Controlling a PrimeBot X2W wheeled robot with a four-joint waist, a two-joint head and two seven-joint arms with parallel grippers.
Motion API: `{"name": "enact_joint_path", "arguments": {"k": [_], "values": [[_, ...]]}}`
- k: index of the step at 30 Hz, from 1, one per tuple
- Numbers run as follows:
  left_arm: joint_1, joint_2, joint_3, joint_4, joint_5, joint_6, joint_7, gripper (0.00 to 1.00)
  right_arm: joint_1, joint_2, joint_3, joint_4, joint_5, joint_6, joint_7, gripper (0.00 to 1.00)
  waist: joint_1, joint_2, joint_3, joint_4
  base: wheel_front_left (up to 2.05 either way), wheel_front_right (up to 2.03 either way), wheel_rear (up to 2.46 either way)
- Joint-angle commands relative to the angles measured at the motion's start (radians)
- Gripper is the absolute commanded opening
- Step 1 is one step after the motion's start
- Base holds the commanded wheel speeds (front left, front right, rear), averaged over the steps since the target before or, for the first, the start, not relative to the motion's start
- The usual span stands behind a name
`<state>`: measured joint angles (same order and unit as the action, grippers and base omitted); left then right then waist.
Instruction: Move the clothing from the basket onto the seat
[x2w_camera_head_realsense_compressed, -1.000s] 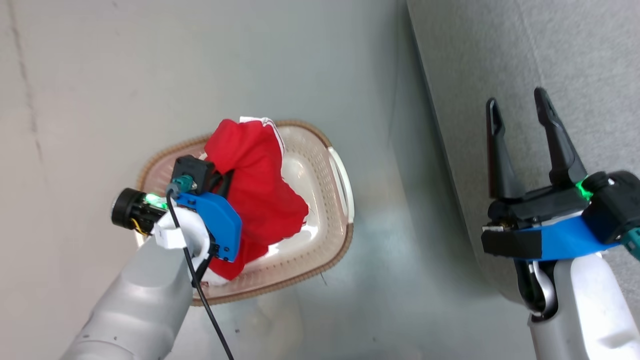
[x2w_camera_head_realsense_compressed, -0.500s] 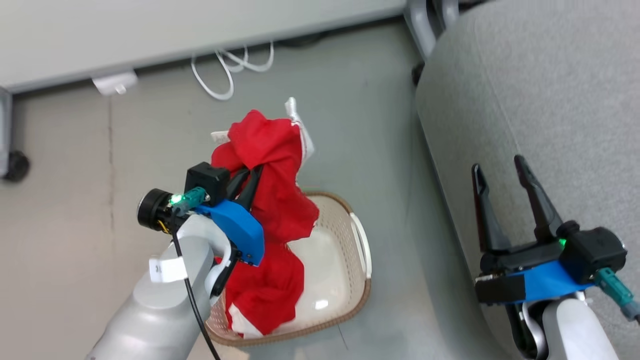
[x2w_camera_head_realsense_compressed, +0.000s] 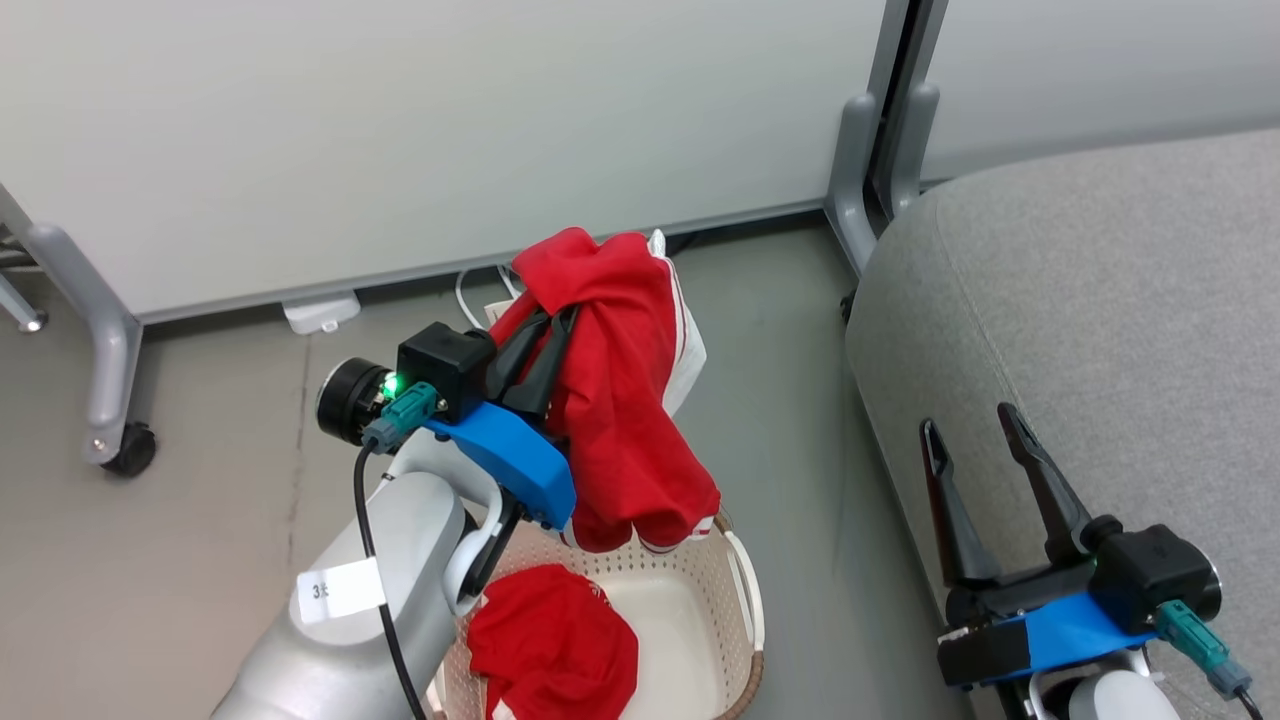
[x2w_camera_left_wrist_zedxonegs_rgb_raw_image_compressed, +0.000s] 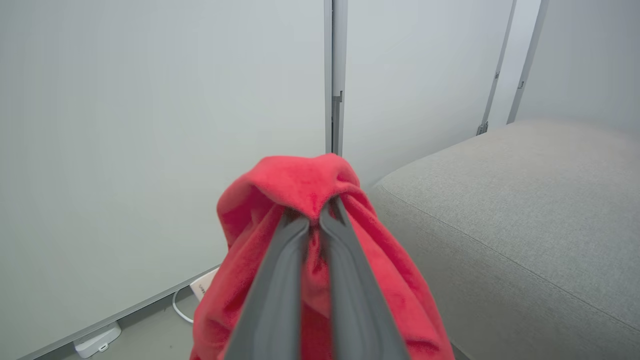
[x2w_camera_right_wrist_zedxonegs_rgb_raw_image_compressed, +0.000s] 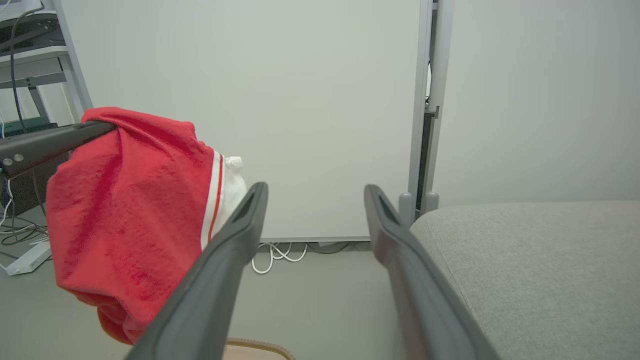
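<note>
Left jaws are clamped shut on 1 red garment (x2w_camera_head_realsense_compressed: 620, 420), and it's now lifted clear of the basket (x2w_camera_head_realsense_compressed: 748, 600), dangling above it. Right jaws are spread wide and empty by the seat (x2w_camera_head_realsense_compressed: 1100, 300). The 2nd garment (x2w_camera_head_realsense_compressed: 555, 645) still lies in the basket, so next up is probably swinging this one over.

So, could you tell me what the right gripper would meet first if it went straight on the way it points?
Probably the white wall panel: the open right gripper points at it across bare floor, and the seat lies just beside that line. Depth is unclear.
</note>
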<state>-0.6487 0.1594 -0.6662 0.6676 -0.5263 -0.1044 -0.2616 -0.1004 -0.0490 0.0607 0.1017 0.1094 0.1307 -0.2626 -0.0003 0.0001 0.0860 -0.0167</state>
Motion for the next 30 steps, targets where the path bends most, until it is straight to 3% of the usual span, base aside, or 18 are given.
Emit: {"name": "enact_joint_path", "arguments": {"k": [1, 18, 30], "values": [[0.019, -0.001, 0.004, -0.020, 0.003, 0.005, -0.005, 0.00, 0.023, -0.003, 0.003, 0.003, 0.009, 0.000, -0.003, 1.00, 0.0003, -0.0001, -0.036, 0.009, 0.00, 0.00, 0.00], [0.092, 0.036, -0.013, -0.188, -0.017, 0.049, 0.048, 0.00, 0.047, -0.002, 0.039, -0.004, 0.020, 0.000, -0.003, 1.00, 0.0003, -0.0001, -0.075, 0.028, 0.00, 0.00, 0.00], [0.059, 0.026, -0.033, -0.219, -0.014, 0.049, 0.061, 0.00, -0.121, -0.003, 0.254, 0.051, -0.003, 0.000, -0.003, 1.00, 0.0003, -0.0001, -0.054, 0.057, 0.00, 0.00, 0.00]]}}
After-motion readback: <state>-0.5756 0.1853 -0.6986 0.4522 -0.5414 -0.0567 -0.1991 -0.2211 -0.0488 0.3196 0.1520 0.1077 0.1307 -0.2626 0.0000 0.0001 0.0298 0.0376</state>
